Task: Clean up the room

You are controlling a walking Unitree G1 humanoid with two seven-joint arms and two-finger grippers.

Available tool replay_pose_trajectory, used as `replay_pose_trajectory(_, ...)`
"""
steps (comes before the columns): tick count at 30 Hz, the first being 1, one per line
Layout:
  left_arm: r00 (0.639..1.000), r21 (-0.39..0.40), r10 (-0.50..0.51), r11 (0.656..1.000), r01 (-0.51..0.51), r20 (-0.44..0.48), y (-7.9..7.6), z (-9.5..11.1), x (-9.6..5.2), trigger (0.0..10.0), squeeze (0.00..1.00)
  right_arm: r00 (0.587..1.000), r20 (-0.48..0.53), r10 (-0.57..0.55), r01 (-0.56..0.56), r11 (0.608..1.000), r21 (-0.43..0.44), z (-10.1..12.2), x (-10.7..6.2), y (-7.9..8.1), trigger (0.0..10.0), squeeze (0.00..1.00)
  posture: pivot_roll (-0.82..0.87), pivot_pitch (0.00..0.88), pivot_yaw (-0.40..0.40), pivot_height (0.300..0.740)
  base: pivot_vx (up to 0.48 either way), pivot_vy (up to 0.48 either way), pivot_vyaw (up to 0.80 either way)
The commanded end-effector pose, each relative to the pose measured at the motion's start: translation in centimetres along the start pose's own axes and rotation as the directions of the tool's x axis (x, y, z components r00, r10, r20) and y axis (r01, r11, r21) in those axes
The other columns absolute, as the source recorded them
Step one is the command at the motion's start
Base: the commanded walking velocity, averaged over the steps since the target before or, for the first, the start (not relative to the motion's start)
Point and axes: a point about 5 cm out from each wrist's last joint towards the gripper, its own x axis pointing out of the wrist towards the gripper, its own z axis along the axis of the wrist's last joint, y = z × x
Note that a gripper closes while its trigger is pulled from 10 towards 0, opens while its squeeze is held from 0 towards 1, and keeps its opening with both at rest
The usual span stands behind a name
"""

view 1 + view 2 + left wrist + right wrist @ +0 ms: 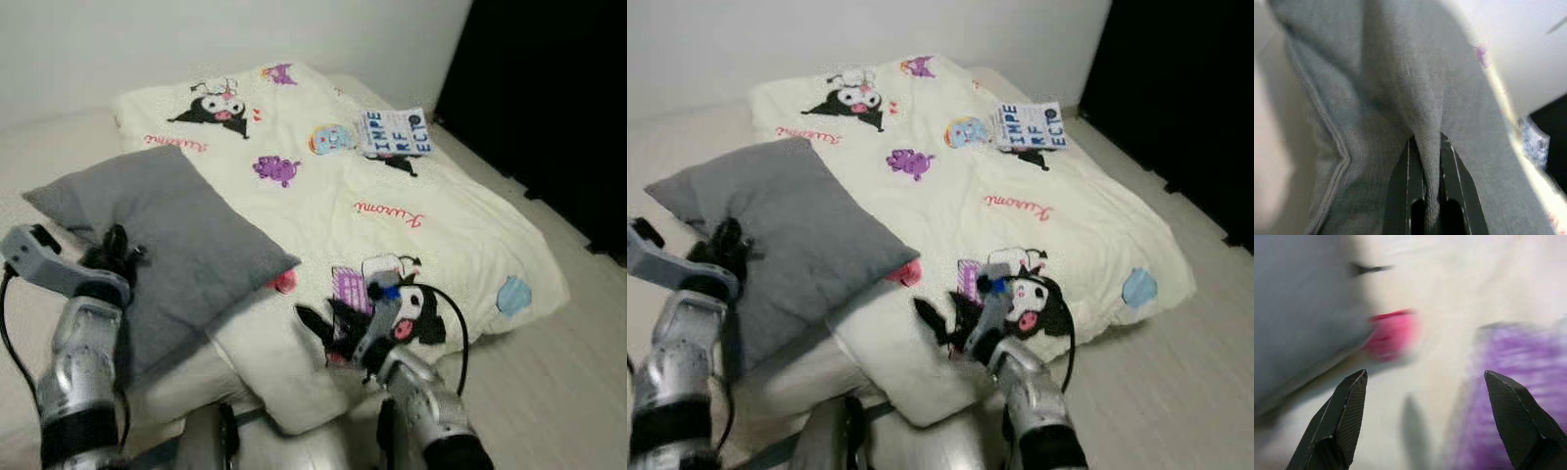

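The left end effector (116, 245) is clamped on a pinched ridge of the grey pillow (167, 245), its two black fingers (1449, 196) pressed together with the fabric fold between them, a hold that looks meant for dragging or lifting the pillow to where it belongs on the bed (59, 137). The right end effector (1425, 421) hovers with its fingers spread apart just above the cartoon-print blanket (411, 225), the pillow's corner lying just beyond its tips, probably ready to smooth or grip the cover. A book (394, 132) lies on the blanket well beyond both end effectors.
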Motion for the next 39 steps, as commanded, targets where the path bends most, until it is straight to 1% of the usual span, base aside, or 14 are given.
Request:
replay_pose_trajectory(1,0.999,0.028,-0.025,0.999,0.024,0.024,-0.8,0.8,-0.2,0.0,0.00,0.999,0.001,-0.040,0.040,0.998,-0.050,-0.3,-0.3,0.1,10.0,0.00,0.07,0.226,0.012,0.574,0.000,0.000,0.00)
replay_pose_trajectory(2,0.999,0.028,-0.025,0.999,0.024,0.024,-0.8,0.8,-0.2,0.0,0.00,0.999,0.001,-0.040,0.040,0.998,-0.050,-0.3,-0.3,0.1,10.0,0.00,0.07,0.226,0.012,0.574,0.000,0.000,0.00)
replay_pose_trajectory(4,0.999,0.123,-0.051,0.991,0.050,0.004,-1.9,0.6,-0.3,0.0,0.00,0.997,0.037,-0.066,0.068,0.996,-0.057,0.2,-0.4,0.1,10.0,0.00,0.07,0.213,0.009,0.574,0.000,0.000,0.00)
replay_pose_trajectory(5,0.999,0.169,-0.051,0.984,0.053,-0.019,-2.2,0.1,-0.4,2.0,0.00,0.996,0.044,-0.074,0.077,0.995,-0.068,0.2,-0.5,0.1,10.0,0.00,0.06,0.209,0.008,0.574,0.000,0.000,0.00)
replay_pose_trajectory(6,0.999,0.169,-0.051,0.984,0.053,-0.019,-2.2,0.1,-0.4,2.0,0.00,0.996,0.044,-0.074,0.077,0.995,-0.068,0.2,-0.5,0.1,10.0,0.00,0.06,0.209,0.008,0.574,0.000,0.000,0.00)
replay_pose_trajectory(7,0.997,0.255,-0.043,0.965,0.056,-0.058,-2.3,-0.8,-0.5,10.0,0.00,0.994,0.063,-0.094,0.099,0.992,-0.081,0.2,-0.6,0.0,10.0,0.00,0.06,0.203,0.007,0.574,0.000,0.000,0.00)
replay_pose_trajectory(10,0.997,0.294,-0.035,0.954,0.055,-0.073,-2.2,-1.3,-0.6,10.0,0.00,0.991,0.072,-0.113,0.119,0.990,-0.075,0.0,-0.6,-0.1,10.0,0.00,0.06,0.203,0.007,0.574,0.000,0.000,0.00)
replay_pose_trajectory(11,0.993,0.387,-0.050,0.918,0.087,-0.105,-2.5,-2.0,-0.7,10.0,0.00,0.987,0.077,-0.139,0.146,0.986,-0.083,-0.1,-0.7,-0.5,10.0,0.00,0.06,0.197,0.001,0.574,0.000,0.000,0.00)
replay_pose_trajectory(12,0.993,0.387,-0.050,0.918,0.087,-0.105,-2.5,-2.0,-0.7,10.0,0.00,0.987,0.077,-0.139,0.146,0.986,-0.083,-0.1,-0.7,-0.5,10.0,0.00,0.06,0.197,0.001,0.574,0.000,0.000,0.00)
replay_pose_trajectory(15,0.983,0.496,-0.086,0.854,0.156,-0.162,-3.3,-3.2,-1.2,10.0,0.00,0.978,0.099,-0.185,0.196,0.974,-0.116,0.0,-0.8,-1.1,10.0,0.00,0.06,0.190,0.000,0.574,0.000,0.000,0.00)
replay_pose_trajectory(21,0.970,0.514,-0.121,0.831,0.214,-0.209,-3.9,-4.4,-1.7,10.0,0.00,0.978,0.125,-0.167,0.186,0.970,-0.158,0.3,-0.9,-0.9,10.0,0.00,0.05,0.186,0.003,0.574,0.000,0.000,0.00)
replay_pose_trajectory(24,0.946,0.548,-0.183,0.778,0.306,-0.268,-4.6,-5.3,-2.3,10.0,0.00,0.982,0.143,-0.125,0.152,0.970,-0.190,0.4,-0.9,-0.1,10.0,0.00,0.05,0.185,0.001,0.574,0.000,0.000,0.00)
replay_pose_trajectory(31,0.950,0.576,-0.172,0.762,0.296,-0.262,-4.8,-6.0,-2.5,10.0,0.00,0.985,0.127,-0.119,0.142,0.971,-0.194,-0.2,-0.7,0.2,10.0,0.00,0.05,0.178,-0.003,0.574,0.000,0.000,0.00)
replay_pose_trajectory(39,0.961,0.561,-0.153,0.786,0.261,-0.232,-5.0,-6.0,-2.3,10.0,0.00,0.987,0.124,-0.103,0.125,0.976,-0.181,-0.4,-0.7,0.4,10.0,0.00,0.05,0.170,-0.004,0.574,0.000,0.000,0.00)
